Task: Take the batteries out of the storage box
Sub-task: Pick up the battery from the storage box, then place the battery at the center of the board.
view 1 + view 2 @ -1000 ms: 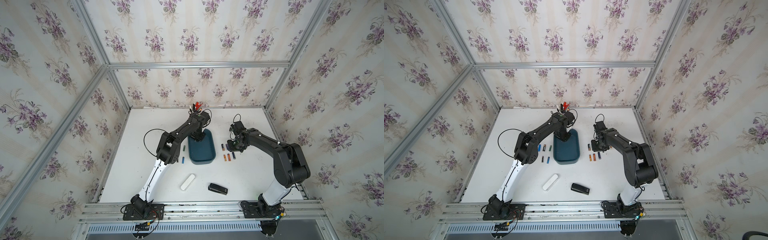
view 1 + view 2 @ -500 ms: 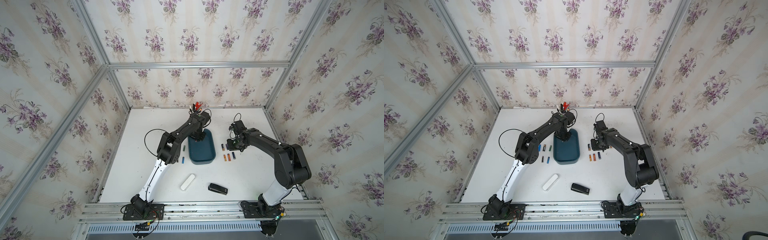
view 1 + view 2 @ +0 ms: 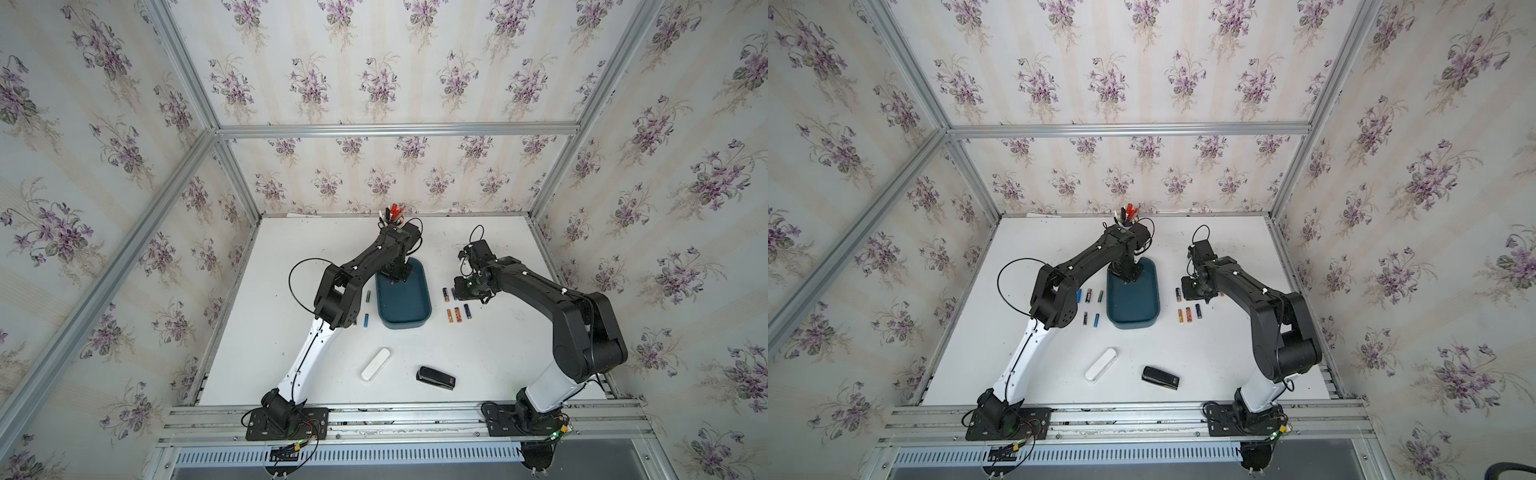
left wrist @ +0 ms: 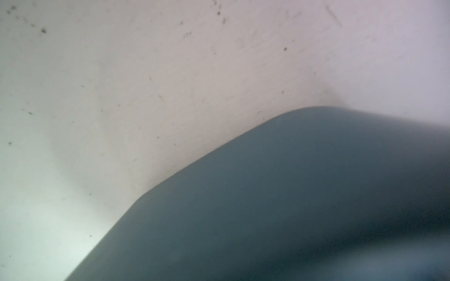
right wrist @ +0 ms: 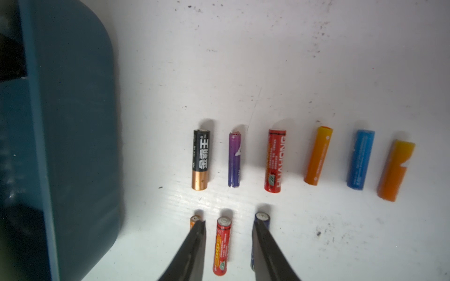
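The dark teal storage box (image 3: 405, 305) (image 3: 1136, 307) lies mid-table, and the part of its floor that shows is bare. My left gripper (image 3: 397, 276) reaches down into its far end and is shut; what it grips is hidden. The left wrist view shows the box's outer wall (image 4: 292, 194) and white table top. Batteries (image 5: 276, 160) lie in rows on the table right of the box (image 5: 73, 121). My right gripper (image 5: 229, 223) hangs open over a red battery (image 5: 222, 245) that lies on the table. More batteries (image 3: 1088, 295) lie left of the box.
A pen cup (image 3: 395, 214) stands just behind the box, close to the left arm. A white oblong case (image 3: 375, 364) and a black stapler-like object (image 3: 435, 378) lie near the front. Metal frame rails border the table.
My left gripper has closed the last of the way inside the box's far end. Neither arm has visibly shifted, and the right gripper's opening is the same.
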You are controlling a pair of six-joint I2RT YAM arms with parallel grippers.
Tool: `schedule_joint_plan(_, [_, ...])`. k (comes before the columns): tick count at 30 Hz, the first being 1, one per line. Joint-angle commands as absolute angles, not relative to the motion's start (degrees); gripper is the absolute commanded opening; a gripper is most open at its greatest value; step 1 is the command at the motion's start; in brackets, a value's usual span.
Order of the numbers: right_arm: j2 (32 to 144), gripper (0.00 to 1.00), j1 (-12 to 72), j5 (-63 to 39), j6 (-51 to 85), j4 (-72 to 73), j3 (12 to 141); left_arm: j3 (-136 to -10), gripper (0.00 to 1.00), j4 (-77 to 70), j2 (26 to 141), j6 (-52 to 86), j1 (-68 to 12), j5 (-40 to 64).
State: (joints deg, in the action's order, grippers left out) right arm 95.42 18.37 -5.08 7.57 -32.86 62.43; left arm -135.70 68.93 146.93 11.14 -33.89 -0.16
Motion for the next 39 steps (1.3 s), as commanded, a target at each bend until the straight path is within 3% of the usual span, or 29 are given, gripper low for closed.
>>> schedule_joint_plan(1, [95.04, 0.37, 18.46, -5.34, 8.26, -32.19, 62.40, -135.13, 0.13, 70.89, 145.00, 12.43, -33.83, 0.50])
schedule_joint_plan(20, [92.97, 0.37, 18.53, -6.23, 8.62, -32.42, 62.12, -124.35, 0.13, 70.04, 129.14, 15.59, -33.18, 1.93])
schedule_joint_plan(31, [92.65, 0.37, 18.54, -7.64, 8.10, -31.75, 61.48, -100.38, 0.14, 66.33, 110.99, 18.83, -28.61, -0.01])
schedule_joint_plan(39, [92.59, 0.37, 18.63, -7.98, 7.43, -32.77, 61.18, -83.49, 0.14, 58.09, 106.35, 23.83, -25.81, 1.82])
